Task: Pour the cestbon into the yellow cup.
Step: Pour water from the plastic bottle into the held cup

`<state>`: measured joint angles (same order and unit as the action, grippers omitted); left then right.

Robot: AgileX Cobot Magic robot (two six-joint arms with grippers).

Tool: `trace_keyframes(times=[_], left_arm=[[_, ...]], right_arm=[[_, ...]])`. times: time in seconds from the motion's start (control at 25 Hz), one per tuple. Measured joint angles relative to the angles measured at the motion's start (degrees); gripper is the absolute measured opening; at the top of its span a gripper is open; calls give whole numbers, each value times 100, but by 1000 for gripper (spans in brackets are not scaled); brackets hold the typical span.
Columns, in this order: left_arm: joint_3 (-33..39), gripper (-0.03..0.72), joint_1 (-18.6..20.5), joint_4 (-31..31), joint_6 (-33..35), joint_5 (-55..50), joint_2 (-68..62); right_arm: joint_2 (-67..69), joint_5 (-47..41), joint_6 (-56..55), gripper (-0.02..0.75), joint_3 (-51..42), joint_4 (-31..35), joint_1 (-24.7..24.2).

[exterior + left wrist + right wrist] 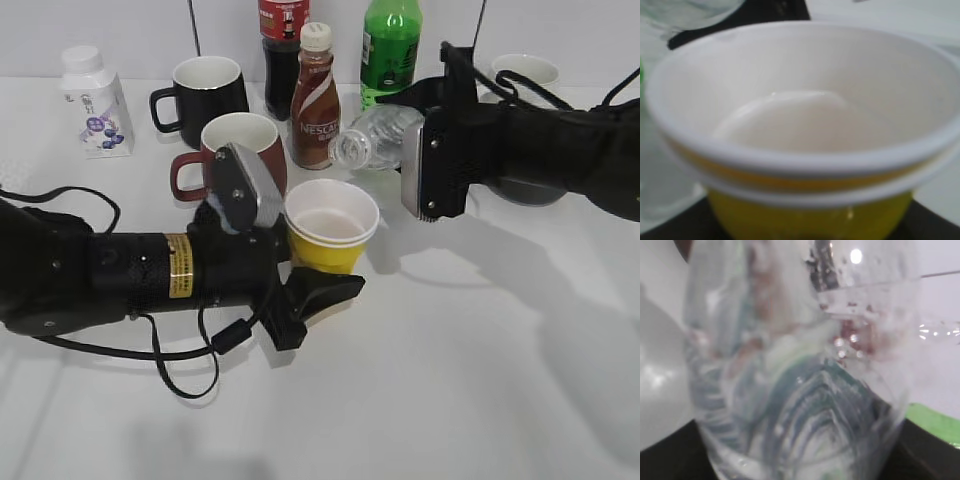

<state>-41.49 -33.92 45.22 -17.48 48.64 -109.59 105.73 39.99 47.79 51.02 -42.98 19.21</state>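
— What does the left gripper (322,262) have?

— It pinches the yellow cup (331,226), upright above the white bench (450,380), white inside showing.

— And the right gripper (418,160)?

— Clamped round the cestbon (377,138), which is tipped nearly flat, its open mouth pointing left, just above and beyond the cup's rim.

— Behind them?

— A dark red mug (240,150), a brown Nescafe bottle (315,100), and a green bottle (390,45).

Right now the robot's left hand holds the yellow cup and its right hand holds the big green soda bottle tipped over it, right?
Not quite. The right gripper tips the clear cestbon, as the exterior view shows. The green soda bottle stands upright behind. The left gripper does hold the yellow cup.
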Motion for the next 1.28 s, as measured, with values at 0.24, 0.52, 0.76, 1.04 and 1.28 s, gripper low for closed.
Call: trace_keyframes(times=[0.24, 0.52, 0.76, 1.04, 1.28], left_arm=[[0, 442, -19, -129, 0, -73, 0], [0, 442, -19, -161, 0, -85, 0], [0, 442, -19, -161, 0, -85, 0], [0, 442, -19, -161, 0, -85, 0], [0, 442, -19, -161, 0, -85, 0]], right_arm=[[0, 72, 346, 461, 0, 31, 0], [-5, 170, 829, 461, 0, 149, 0], [-5, 190, 1232, 461, 0, 268, 0], [-5, 301, 1505, 461, 0, 290, 0], [-5, 411, 1681, 461, 0, 350, 0]])
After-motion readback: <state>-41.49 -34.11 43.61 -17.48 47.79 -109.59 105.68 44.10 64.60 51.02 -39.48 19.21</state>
